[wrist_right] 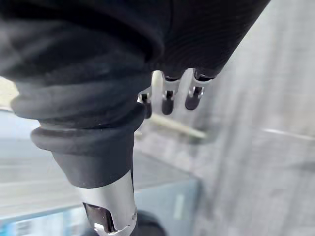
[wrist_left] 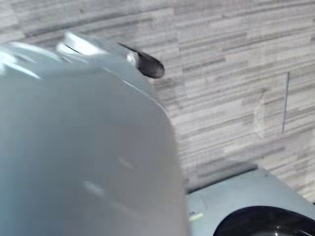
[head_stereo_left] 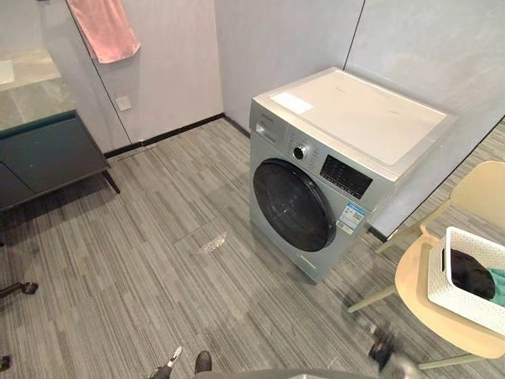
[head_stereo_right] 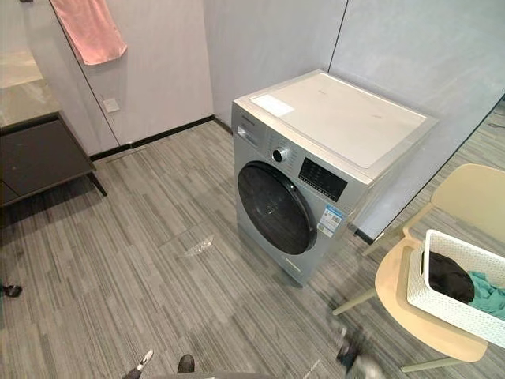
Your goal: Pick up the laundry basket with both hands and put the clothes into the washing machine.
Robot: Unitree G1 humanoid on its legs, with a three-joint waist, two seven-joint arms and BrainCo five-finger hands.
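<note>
The white laundry basket (head_stereo_left: 465,292) stands on a beige chair (head_stereo_left: 418,292) at the right, with a black garment (head_stereo_left: 471,274) and a teal one (head_stereo_left: 499,286) inside. A silver washing machine (head_stereo_left: 331,170) stands in the middle by the wall, its round dark door (head_stereo_left: 292,204) closed. My left hand (head_stereo_left: 172,359) hangs low at the bottom edge, far from the basket, one finger (wrist_left: 147,66) extended and holding nothing. My right hand (head_stereo_left: 383,349) is blurred low at the right, a short way in front of the chair. Its fingers (wrist_right: 167,98) hang relaxed and empty.
A dark low cabinet (head_stereo_left: 43,158) stands at the left wall under a pink towel (head_stereo_left: 104,28). Striped grey floor (head_stereo_left: 158,260) stretches between me and the machine. Grey wall panels close off the back and right.
</note>
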